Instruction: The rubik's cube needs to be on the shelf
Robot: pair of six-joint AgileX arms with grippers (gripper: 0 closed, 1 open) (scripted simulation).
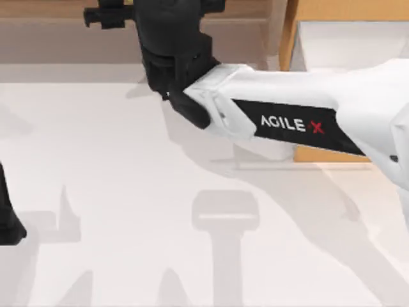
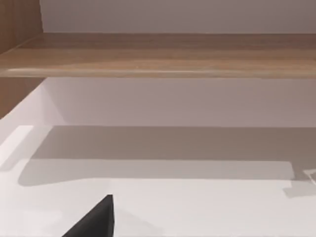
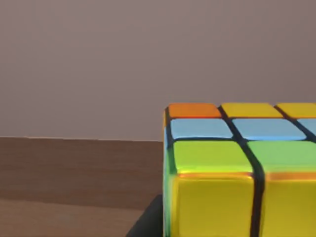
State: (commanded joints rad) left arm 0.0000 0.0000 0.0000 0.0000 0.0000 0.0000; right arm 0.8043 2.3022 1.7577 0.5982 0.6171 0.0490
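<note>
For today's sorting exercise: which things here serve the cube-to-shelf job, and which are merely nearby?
Part of the job:
rubik's cube
shelf
right claw, reaching over the shelf

Just nearby:
orange-wood cabinet
table
left arm, parked at the table's left edge

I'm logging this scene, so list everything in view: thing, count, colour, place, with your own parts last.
rubik's cube: one; yellow, green, light blue and orange squares with dark lines; close before the right wrist camera, above the shelf's wood.
shelf: one, light-brown wood, along the table's far edge, shadowed recess beneath.
cabinet: one, orange wood, far right of the table.
table: one, white, under both arms.
right arm: one, white with black band, reaching from the right toward the shelf.
right claw: one, black, over the shelf just left of centre.
left arm: one, black part, at the table's left edge.
</note>
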